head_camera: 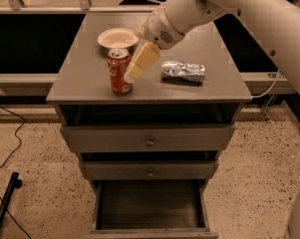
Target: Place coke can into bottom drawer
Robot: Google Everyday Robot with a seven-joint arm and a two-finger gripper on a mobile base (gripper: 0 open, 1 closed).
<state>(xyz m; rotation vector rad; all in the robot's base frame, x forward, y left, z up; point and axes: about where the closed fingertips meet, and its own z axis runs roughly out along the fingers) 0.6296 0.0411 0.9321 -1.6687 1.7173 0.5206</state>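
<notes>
The coke can [118, 71], red-orange with a silver top, stands upright on the front left of the grey cabinet top [84, 73]. My gripper [129, 76], cream-coloured on a white arm, reaches down from the upper right; its tip is at the can's right side but is not yet touching it. The bottom drawer [150, 233] of the cabinet is pulled open below, and its dark inside holds nothing I can see.
A crushed silver can [183, 71] lies to the right of the gripper on the cabinet top. A white bowl [117, 37] sits behind the coke can. Two shallower drawers with round knobs [150, 142] are slightly open above the bottom drawer. Cables lie on the floor at left.
</notes>
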